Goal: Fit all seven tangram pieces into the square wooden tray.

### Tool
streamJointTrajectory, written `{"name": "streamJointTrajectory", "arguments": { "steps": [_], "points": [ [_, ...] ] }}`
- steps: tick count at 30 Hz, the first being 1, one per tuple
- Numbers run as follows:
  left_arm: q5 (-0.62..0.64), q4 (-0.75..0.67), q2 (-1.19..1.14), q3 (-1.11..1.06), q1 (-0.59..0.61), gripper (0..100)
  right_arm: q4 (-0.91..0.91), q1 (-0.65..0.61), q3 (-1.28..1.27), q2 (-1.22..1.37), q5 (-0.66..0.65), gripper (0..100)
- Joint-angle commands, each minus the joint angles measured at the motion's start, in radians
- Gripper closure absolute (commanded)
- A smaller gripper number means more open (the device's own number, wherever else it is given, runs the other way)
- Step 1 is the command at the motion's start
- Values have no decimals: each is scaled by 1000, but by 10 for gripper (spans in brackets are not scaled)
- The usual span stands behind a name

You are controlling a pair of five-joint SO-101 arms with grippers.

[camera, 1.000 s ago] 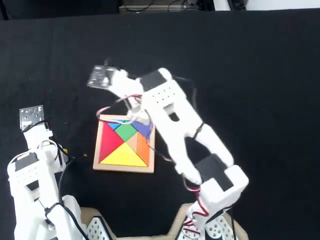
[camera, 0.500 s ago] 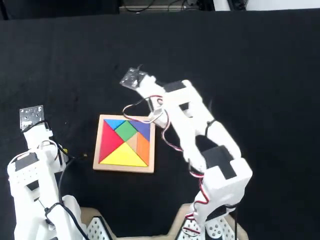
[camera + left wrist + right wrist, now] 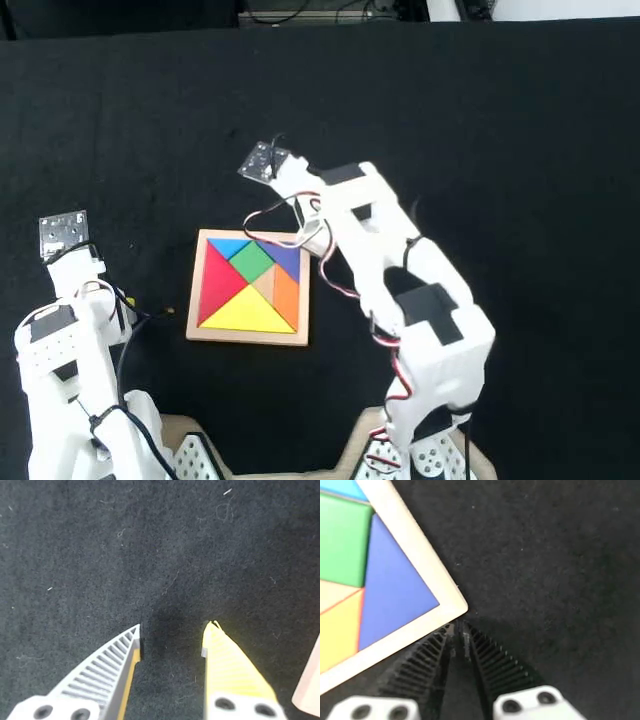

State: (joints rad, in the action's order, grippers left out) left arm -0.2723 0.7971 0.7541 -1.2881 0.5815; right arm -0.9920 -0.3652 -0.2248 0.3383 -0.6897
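The square wooden tray (image 3: 250,339) lies on the black cloth with all seven pieces lying flat inside: red (image 3: 220,285), yellow (image 3: 248,315), green (image 3: 252,262), blue (image 3: 288,258), light blue (image 3: 228,247), orange (image 3: 286,296) and tan (image 3: 264,285). My right gripper (image 3: 457,627) is shut and holds nothing, its tips at the tray's far right corner (image 3: 455,605), beside the blue piece (image 3: 390,590). In the high view the right gripper (image 3: 312,243) sits under its arm. My left gripper (image 3: 172,627) stands open over bare cloth, left of the tray.
Black cloth covers the whole table. The right arm (image 3: 390,270) stretches along the tray's right side. The left arm (image 3: 65,330) stays at the near left. A pale edge (image 3: 307,690) shows in the left wrist view.
The right arm has swung right, from the right half of the tray's far edge to its far right corner, and has barely moved in the last half second. The left arm has kept still.
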Motion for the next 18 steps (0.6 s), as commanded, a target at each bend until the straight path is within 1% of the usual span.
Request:
{"name": "streamJointTrajectory", "arguments": {
  "steps": [1,5,13,15,18],
  "points": [
    [6,-12,18,5,7,798,9,-18,90,33,3,988],
    [6,-12,18,5,7,798,6,-21,139,73,5,988],
    [6,-12,18,5,7,798,3,-21,150,71,3,988],
    [6,-12,18,5,7,798,-29,-12,162,54,3,988],
    [8,-14,18,7,5,798,-153,37,214,-64,11,988]
  ]
}}
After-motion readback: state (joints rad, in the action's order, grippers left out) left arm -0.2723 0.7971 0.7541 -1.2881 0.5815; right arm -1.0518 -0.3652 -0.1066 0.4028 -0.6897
